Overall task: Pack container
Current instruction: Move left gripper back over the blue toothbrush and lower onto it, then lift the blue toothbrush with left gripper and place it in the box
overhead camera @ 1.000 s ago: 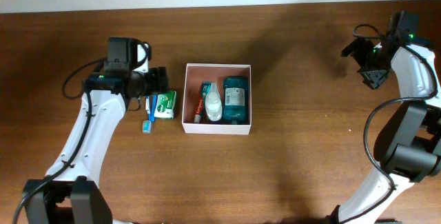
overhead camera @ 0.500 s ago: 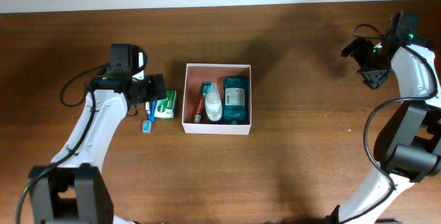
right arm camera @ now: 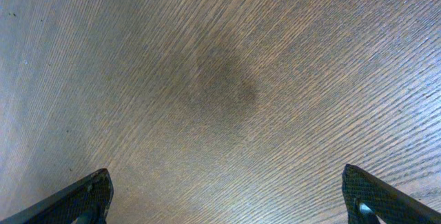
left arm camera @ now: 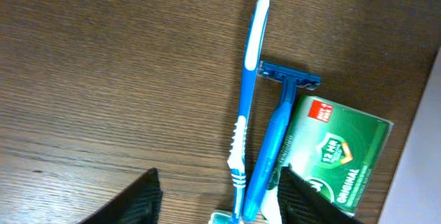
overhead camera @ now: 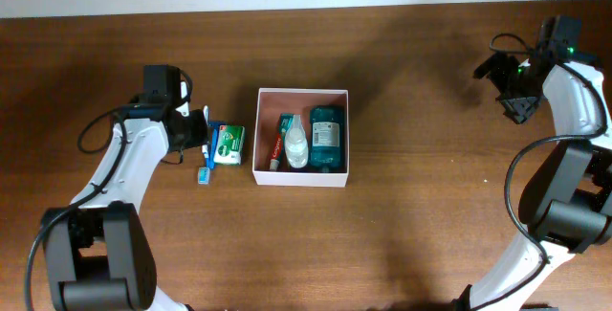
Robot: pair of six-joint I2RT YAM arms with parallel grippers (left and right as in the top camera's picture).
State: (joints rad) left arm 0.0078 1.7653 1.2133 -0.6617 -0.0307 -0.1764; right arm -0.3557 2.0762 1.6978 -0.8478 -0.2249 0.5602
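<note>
1. Left claw (left arm camera: 222,205): over the last second it came down over the small items, shifting only slightly left. The jaws have narrowed but there's a gap between them and they hold nothing. It now hovers low, straddling the near ends of the toothbrush (left arm camera: 249,93) and the blue razor (left arm camera: 275,134).
2. Those two lie side by side on the bare wood, touching or nearly so. The razor's handle runs along the edge of the green-and-white carton (left arm camera: 337,148). None of the three has budged.
3. Just past the carton is the container (overhead camera: 300,179), sitting mid-surface, a bit left of centre. Same load as a second ago: toothpaste tube (overhead camera: 279,139), clear bottle (overhead camera: 297,144) and teal bottle (overhead camera: 326,137), spread across its width.
4. Way off by the far right corner, the right claw (right arm camera: 227,200) hasn't moved. Its jaws are spread wide over bare wood and it's empty.
5. My read: that was a re-aim, not a pick. Four items are still outside, so the packing is roughly half done, and the toothbrush or razor looks like the next grab.
</note>
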